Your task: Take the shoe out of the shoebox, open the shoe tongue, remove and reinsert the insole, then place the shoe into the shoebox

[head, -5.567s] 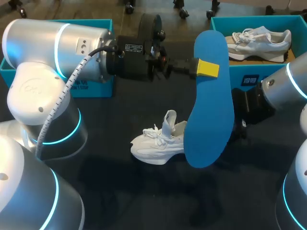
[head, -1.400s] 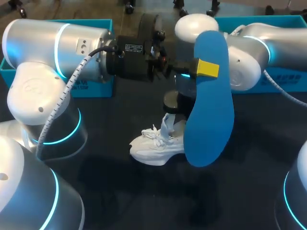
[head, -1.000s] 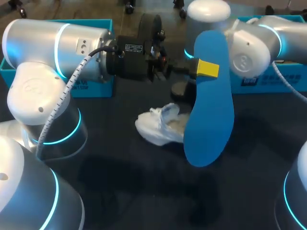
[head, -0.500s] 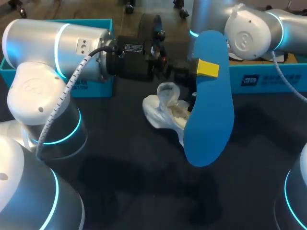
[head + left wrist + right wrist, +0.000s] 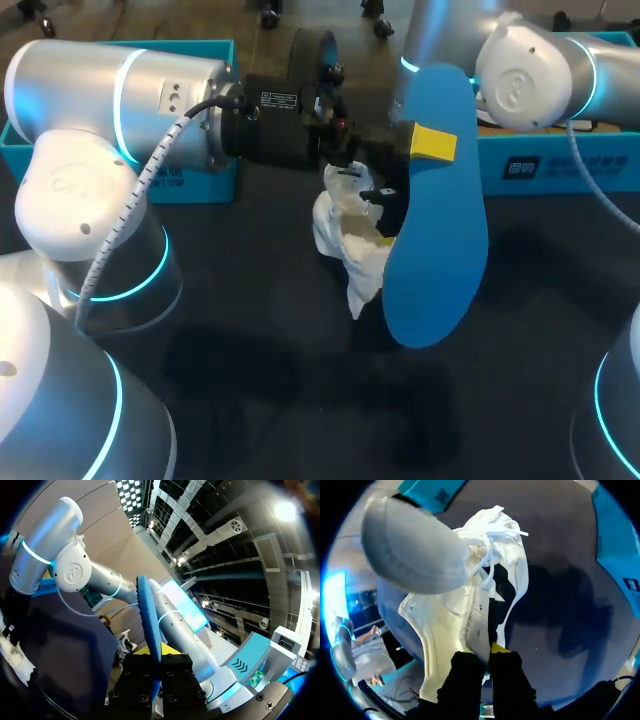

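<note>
Above table (image 5: 250, 400), right gripper (image 5: 482, 650) turned shoe (image 5: 345, 232); insole (image 5: 437, 255) unmoved.

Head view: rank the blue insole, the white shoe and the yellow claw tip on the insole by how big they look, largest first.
1. blue insole, though it is likely held nearer the camera
2. white shoe, partly hidden behind the insole
3. yellow claw tip, clearly smallest

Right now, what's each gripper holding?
Left gripper: shut on the blue insole.
Right gripper: shut on the white shoe.
</note>
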Controlling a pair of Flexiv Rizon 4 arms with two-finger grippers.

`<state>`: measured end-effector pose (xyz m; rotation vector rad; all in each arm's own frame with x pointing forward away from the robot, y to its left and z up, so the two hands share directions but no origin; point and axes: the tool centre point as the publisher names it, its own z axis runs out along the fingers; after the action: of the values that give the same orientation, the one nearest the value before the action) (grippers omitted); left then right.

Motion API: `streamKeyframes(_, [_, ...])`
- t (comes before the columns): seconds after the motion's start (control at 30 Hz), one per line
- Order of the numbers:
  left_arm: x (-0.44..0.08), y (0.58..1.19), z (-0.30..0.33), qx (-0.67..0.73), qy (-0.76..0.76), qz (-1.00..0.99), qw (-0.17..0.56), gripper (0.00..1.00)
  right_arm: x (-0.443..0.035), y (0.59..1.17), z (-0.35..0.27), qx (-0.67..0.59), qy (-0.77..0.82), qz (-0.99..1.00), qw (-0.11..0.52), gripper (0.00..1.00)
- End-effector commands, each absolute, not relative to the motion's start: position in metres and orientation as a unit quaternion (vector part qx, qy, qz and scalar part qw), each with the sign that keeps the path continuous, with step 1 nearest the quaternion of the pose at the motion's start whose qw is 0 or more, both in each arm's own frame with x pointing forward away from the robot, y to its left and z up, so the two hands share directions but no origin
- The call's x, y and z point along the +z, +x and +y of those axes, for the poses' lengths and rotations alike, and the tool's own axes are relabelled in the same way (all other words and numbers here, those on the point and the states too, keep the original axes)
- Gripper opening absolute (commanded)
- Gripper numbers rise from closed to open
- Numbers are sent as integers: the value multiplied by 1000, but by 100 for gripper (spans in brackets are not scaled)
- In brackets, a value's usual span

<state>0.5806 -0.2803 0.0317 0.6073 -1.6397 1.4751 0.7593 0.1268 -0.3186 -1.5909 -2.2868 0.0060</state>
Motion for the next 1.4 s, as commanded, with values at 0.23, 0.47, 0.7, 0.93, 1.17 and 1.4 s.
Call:
streamKeyframes(0.23, [31,580,-281,587,242,-652,414,0,-311,754,139,-14,-580,-797,165,0])
streamKeyframes(0.47, [31,580,-281,587,242,-652,414,0,-311,754,139,-14,-580,-797,165,0])
streamKeyframes(0.7, [31,580,-281,587,242,-652,414,0,-319,751,141,-3,-596,-784,175,0])
streamKeyframes(0.93, [31,580,-281,587,242,-652,414,0,-328,743,144,-47,-641,-752,144,0])
streamKeyframes(1.17, [31,580,-281,587,242,-652,414,0,-336,735,146,-88,-664,-730,135,0])
streamKeyframes(1.4, [31,580,-281,587,242,-652,414,0,-347,725,150,-111,-637,-749,143,0])
